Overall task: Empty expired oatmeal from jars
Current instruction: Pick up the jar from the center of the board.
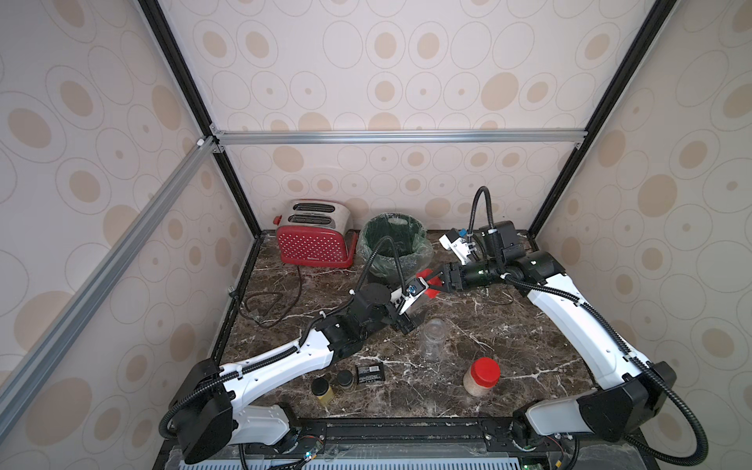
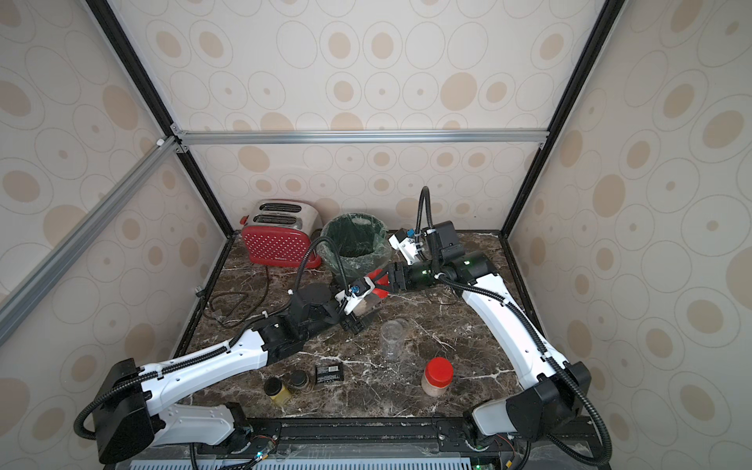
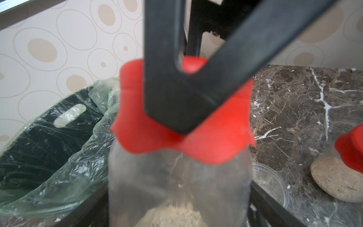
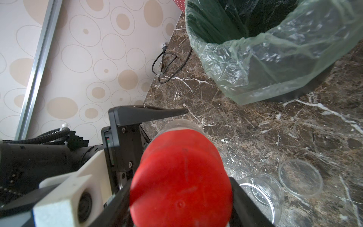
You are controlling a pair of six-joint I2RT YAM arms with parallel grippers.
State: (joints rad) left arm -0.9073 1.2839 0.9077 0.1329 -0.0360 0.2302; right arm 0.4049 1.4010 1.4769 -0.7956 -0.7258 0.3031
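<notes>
A clear jar (image 3: 176, 186) with a red lid (image 3: 216, 141) hangs tilted above the table beside the bin (image 1: 394, 244), with oatmeal (image 3: 176, 216) in its bottom. My right gripper (image 4: 180, 196) is shut on that lid. My left gripper (image 3: 179, 216) has its fingers wide on either side of the jar's body, and a sliver of table shows between one finger (image 4: 149, 116) and the jar. An empty jar (image 1: 433, 337) without a lid stands mid-table. A red-lidded jar (image 1: 481, 376) holding oatmeal stands at the front right.
The green-lined bin stands at the back next to a red toaster (image 1: 315, 240), whose cord (image 1: 268, 305) lies coiled at the left. Two black-lidded spice jars (image 1: 323, 390) and a black packet (image 1: 370, 372) sit at the front. A clear disc (image 4: 300, 177) lies by the empty jar.
</notes>
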